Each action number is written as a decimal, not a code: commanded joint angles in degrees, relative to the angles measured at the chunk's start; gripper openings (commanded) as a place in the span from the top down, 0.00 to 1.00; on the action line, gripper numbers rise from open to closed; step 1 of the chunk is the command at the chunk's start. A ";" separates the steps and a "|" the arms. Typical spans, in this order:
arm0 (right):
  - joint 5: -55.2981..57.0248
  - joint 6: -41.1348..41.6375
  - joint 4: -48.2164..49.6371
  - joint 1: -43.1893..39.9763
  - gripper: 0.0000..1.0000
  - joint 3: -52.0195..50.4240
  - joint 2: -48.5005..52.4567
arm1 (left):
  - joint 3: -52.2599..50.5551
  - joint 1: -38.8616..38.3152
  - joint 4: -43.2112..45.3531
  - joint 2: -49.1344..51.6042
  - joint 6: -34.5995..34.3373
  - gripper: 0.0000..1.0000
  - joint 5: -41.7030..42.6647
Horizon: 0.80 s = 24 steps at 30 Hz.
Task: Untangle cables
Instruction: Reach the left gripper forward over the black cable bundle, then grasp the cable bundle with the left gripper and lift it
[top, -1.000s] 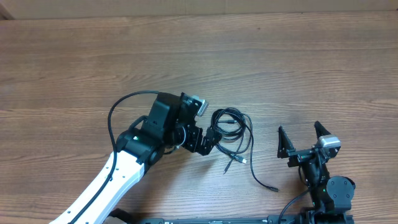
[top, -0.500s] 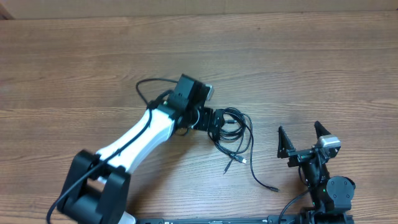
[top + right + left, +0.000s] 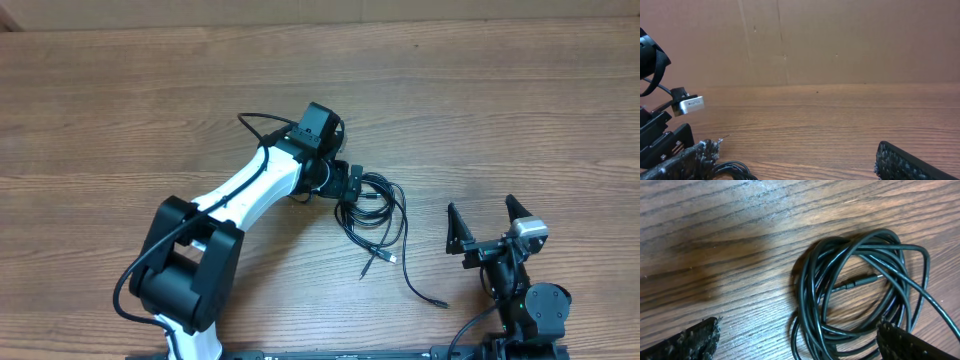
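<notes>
The cables are thin black cords coiled in a tangled bundle at the table's middle right. Two plug ends trail toward the front and front right. My left gripper is open at the coil's left edge. In the left wrist view the coil fills the right half, and its lower loops lie between the open fingers; a plug tip shows inside the coil. My right gripper is open and empty, right of the coil and apart from it. The coil's edge shows at the lower left of the right wrist view.
The wooden table runs to a brown cardboard wall at the back. The left arm's white link stretches diagonally from the front left. The left arm's wrist camera shows in the right wrist view.
My left arm has swung away from the front and stretched out, taking its gripper back and slightly right to the coil's upper left edge. The cables and right arm have not moved.
</notes>
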 commanded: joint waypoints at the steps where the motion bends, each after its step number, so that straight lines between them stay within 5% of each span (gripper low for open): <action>1: -0.09 0.15 0.26 0.22 0.00 -0.59 -0.46 | 1.03 -1.31 0.35 3.28 -1.05 0.04 -1.38; 3: -0.09 0.17 0.26 0.22 0.00 -0.59 -0.46 | 1.03 -1.68 -0.24 4.04 -2.21 0.37 -3.23; 4: -0.09 0.15 0.26 0.22 0.00 -0.59 -0.46 | 1.03 -1.70 -0.13 4.13 -2.93 0.44 -3.30; 9: -0.09 0.17 0.26 0.22 0.00 -0.59 -0.46 | 1.03 -1.70 0.22 4.13 -3.87 0.56 -3.74; 11: -0.09 0.17 0.26 0.22 0.00 -0.59 -0.46 | 1.03 -1.88 0.11 4.20 -3.87 0.96 -3.72; 19: -0.09 0.17 0.26 0.22 0.00 -0.59 -0.46 | 0.87 -3.21 -0.74 4.17 -3.98 0.96 -3.82; 24: -0.09 0.17 0.26 0.22 0.00 -0.59 -0.46 | 4.00 -3.04 -7.17 0.02 3.21 0.96 -1.81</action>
